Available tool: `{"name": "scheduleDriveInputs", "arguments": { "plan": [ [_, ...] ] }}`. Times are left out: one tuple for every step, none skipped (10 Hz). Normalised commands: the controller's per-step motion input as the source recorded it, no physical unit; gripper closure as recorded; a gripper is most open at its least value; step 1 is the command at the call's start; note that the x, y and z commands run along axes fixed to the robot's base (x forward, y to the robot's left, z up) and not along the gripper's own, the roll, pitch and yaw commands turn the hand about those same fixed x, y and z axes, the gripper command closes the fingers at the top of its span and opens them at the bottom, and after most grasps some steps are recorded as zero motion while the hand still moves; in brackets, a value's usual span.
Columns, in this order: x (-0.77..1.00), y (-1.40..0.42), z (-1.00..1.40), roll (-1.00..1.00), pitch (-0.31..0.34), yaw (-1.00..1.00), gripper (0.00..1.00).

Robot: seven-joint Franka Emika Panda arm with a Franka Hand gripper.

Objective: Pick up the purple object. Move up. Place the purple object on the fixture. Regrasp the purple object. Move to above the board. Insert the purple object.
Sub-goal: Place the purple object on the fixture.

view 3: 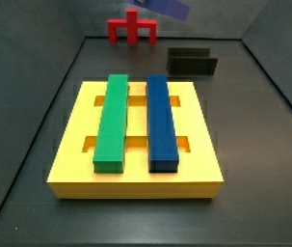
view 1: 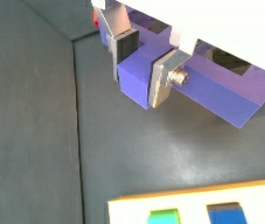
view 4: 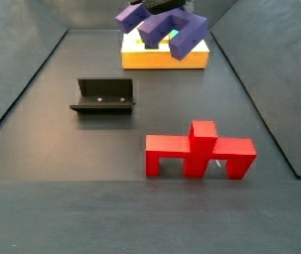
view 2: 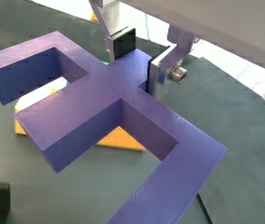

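While clamped in end effector (view 2: 144, 61), purple object (view 2: 94, 96) shows notched underside.

Purple object (view 2: 94, 101) matt plastic; tool (view 1: 142, 61) fingers (view 1: 167, 77) brushed silver metal.

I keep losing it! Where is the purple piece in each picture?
Wrist view: purple object clamped in the gripper.
Wrist view: fills the frame.
Side view: top edge, airborne.
Side view: top, before the board.
Shared landmark: the yellow board.
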Motion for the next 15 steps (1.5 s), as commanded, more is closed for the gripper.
{"name": "scheduleDriveInputs", "arguments": {
  "plan": [
    [0.54,-0.3,0.03,-0.19,0.266,0.53,1.0],
    [0.45,-0.27,0.07,-0.13,0.249,0.61,1.0],
    [0.55,-0.23,0.0,-0.07,0.309,0.54,1.0],
    [0.65,-0.19,0.0,-0.05,0.323,0.49,1.0],
    [0.63,-0.19,0.0,-0.06,0.326,0.51,1.0],
    [0.64,-0.11,-0.18,-0.12,0.263,0.48,1.0],
    [0.63,-0.01,-0.22,-0.13,0.254,0.44,1.0],
    [0.52,0.12,-0.15,-0.14,0.191,0.31,1.0],
    [0.0,0.0,-0.07,-0.01,0.0,0.0,1.0],
    [0.39,0.09,0.0,-0.29,0.286,0.38,1.0],
    [0.32,0.0,-0.04,-0.35,0.291,0.49,1.0],
    [0.42,0.0,0.0,-0.26,0.306,0.46,1.0],
    [0.39,0.0,0.0,-0.25,0.286,0.49,1.0],
    [0.41,0.0,-0.03,-0.3,0.294,0.48,1.0],
    [0.44,0.0,-0.09,-0.41,0.374,0.4,1.0]
  ]
}}
